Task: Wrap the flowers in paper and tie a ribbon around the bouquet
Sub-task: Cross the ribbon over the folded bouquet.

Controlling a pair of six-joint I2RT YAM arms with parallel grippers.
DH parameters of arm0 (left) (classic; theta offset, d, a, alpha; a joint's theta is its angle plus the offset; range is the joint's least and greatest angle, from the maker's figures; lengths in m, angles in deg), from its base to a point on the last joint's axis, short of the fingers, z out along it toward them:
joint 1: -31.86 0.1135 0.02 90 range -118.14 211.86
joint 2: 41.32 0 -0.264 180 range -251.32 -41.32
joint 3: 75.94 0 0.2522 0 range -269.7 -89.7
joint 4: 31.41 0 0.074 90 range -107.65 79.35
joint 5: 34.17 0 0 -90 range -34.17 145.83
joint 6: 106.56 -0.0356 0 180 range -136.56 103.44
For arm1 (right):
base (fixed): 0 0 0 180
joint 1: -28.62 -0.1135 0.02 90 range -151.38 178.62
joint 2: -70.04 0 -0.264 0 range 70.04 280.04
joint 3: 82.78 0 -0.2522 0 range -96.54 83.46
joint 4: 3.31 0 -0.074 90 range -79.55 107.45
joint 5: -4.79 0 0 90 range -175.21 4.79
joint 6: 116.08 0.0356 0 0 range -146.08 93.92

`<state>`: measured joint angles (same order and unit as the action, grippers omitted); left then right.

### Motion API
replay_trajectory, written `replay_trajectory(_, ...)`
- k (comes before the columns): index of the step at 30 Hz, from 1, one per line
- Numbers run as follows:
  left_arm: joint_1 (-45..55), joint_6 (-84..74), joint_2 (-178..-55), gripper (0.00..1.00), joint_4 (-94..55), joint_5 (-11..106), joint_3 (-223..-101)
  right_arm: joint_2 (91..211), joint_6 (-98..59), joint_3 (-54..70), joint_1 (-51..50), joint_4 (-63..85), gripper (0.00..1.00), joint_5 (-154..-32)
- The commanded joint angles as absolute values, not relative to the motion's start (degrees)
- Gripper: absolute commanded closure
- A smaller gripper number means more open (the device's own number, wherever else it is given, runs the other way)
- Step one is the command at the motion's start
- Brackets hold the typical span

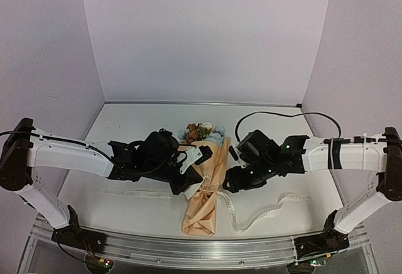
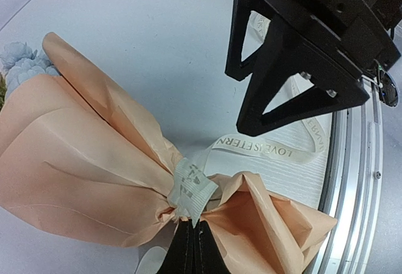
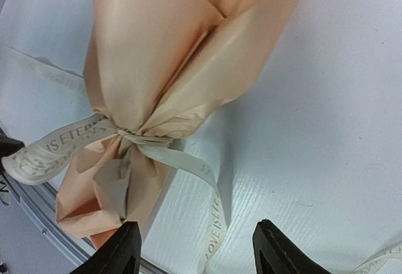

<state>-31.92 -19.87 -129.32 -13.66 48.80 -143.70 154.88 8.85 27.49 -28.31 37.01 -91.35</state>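
Note:
The bouquet (image 1: 210, 167) lies on the white table, a cone of tan paper (image 1: 202, 216) with the flowers (image 1: 200, 132) at its far end. The cream ribbon (image 3: 147, 143) is knotted round the narrow waist of the paper (image 2: 81, 154). My left gripper (image 1: 191, 181) is at the knot's left side. Its fingers (image 2: 190, 233) are shut on a short flap of ribbon (image 2: 188, 189). My right gripper (image 1: 230, 180) is just right of the knot, open (image 3: 196, 239). A lettered ribbon tail (image 3: 213, 224) lies loose on the table between its fingers.
The right ribbon tail (image 1: 267, 211) curls over the table toward the front right. Another tail (image 1: 132, 192) lies flat to the left. A metal rail (image 1: 188, 249) runs along the near edge, close to the paper's end. A black cable (image 1: 276, 115) loops behind the right arm.

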Motion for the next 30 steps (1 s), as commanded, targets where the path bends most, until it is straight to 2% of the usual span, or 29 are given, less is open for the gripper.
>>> replay_trajectory(1,-30.6,-18.2,-127.1,1.0,-13.9,45.5,-143.3,157.9,4.8,22.7,-29.4,36.3,0.37,-96.4)
replay_trajectory(11,-27.7,-15.3,-128.7,1.0,-11.7,38.3,-141.9,161.2,0.4,19.6,-34.5,39.9,0.37,-94.8)
replay_trajectory(19,-27.3,-14.4,-130.3,1.0,-12.4,36.5,-140.6,164.0,1.5,18.6,-36.5,39.3,0.4,-90.1)
replay_trajectory(30,-26.3,-14.7,-131.0,1.0,-11.8,35.5,-139.7,163.8,3.9,17.7,-36.9,35.3,0.37,-85.2)
